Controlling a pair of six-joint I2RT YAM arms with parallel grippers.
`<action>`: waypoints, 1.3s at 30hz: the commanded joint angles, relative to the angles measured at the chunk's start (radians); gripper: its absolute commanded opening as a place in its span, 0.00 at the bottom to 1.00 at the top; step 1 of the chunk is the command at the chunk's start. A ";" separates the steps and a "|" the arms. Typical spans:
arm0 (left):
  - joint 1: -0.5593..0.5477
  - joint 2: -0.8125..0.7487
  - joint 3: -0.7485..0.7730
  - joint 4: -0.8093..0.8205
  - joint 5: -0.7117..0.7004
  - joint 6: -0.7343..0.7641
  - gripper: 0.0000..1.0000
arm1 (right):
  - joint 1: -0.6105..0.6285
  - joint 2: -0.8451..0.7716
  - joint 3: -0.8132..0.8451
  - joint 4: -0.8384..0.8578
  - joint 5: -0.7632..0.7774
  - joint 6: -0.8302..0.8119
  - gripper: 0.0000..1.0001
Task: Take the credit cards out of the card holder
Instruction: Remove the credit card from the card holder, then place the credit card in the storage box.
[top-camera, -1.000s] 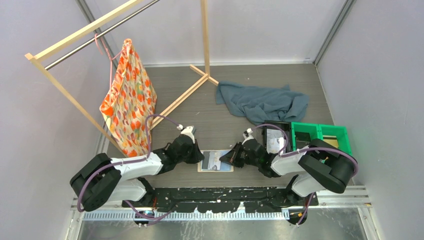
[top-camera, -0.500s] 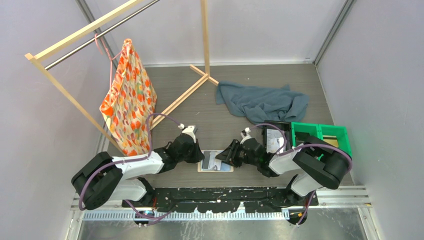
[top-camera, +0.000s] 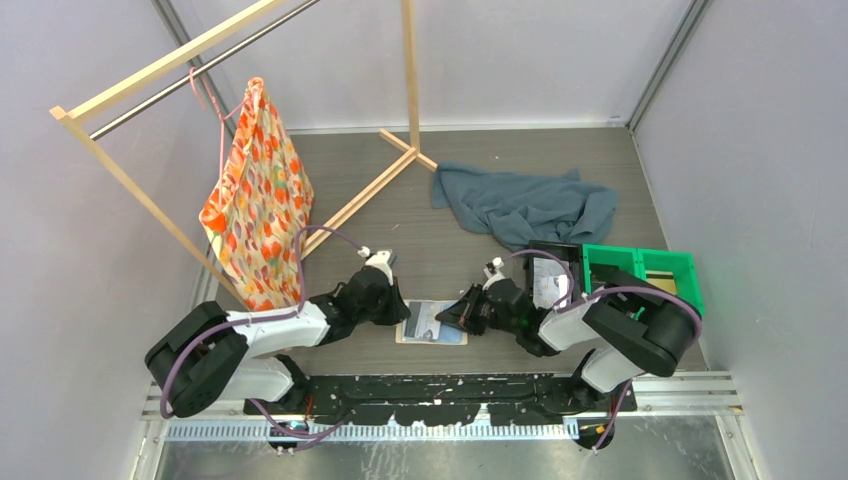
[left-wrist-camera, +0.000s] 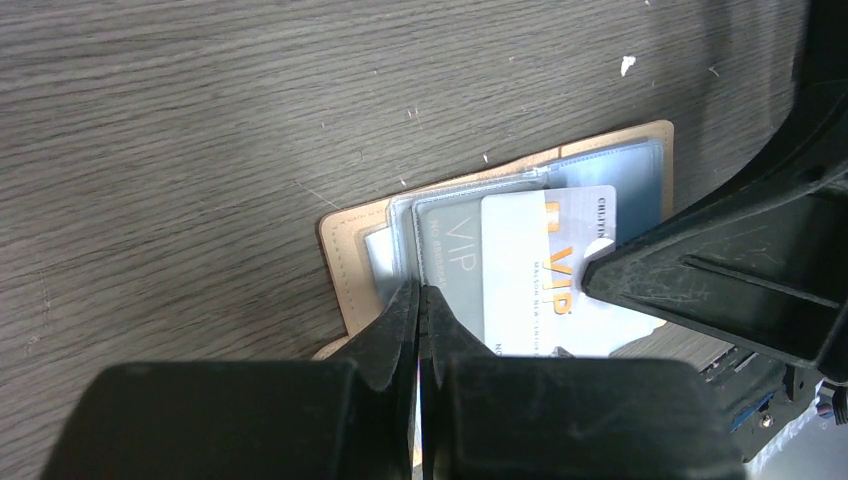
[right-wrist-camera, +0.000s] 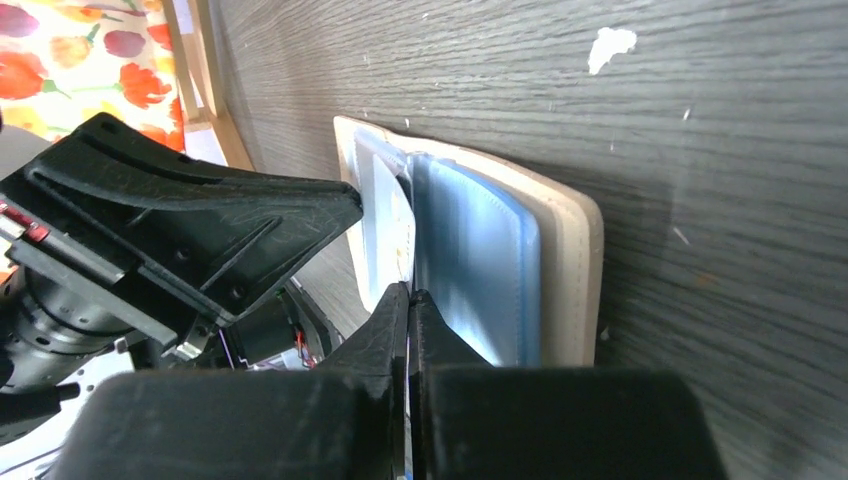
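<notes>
Credit cards (left-wrist-camera: 540, 270) poke from the open card holder (top-camera: 432, 325). Seen from above, the left gripper (top-camera: 400, 312) is at its 9 o'clock and the right gripper (top-camera: 446, 318) at 3 o'clock. Both are squeezed shut.

Bright, even, diffuse light fills the overhead view, leaving only faint, soft shadows on the table (top-camera: 430, 200). From the left wrist the wood grain is crisp, the pale card (left-wrist-camera: 545, 270) looks slightly washed out, and the left gripper (left-wrist-camera: 420, 300) is a dark, soft-edged mass. From the right wrist the blue pockets (right-wrist-camera: 480, 270) gleam and the flowered cloth (right-wrist-camera: 70, 50) is blurred.
</notes>
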 joint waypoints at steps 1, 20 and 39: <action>-0.001 0.014 -0.021 -0.122 -0.028 0.034 0.01 | 0.000 -0.090 -0.042 -0.070 0.051 -0.014 0.01; -0.001 -0.192 0.047 -0.356 -0.051 0.077 0.01 | -0.002 -0.930 0.052 -1.035 0.268 -0.150 0.01; -0.001 -0.434 0.217 -0.630 -0.064 0.091 0.06 | -0.230 -0.841 0.547 -1.482 0.747 -0.274 0.01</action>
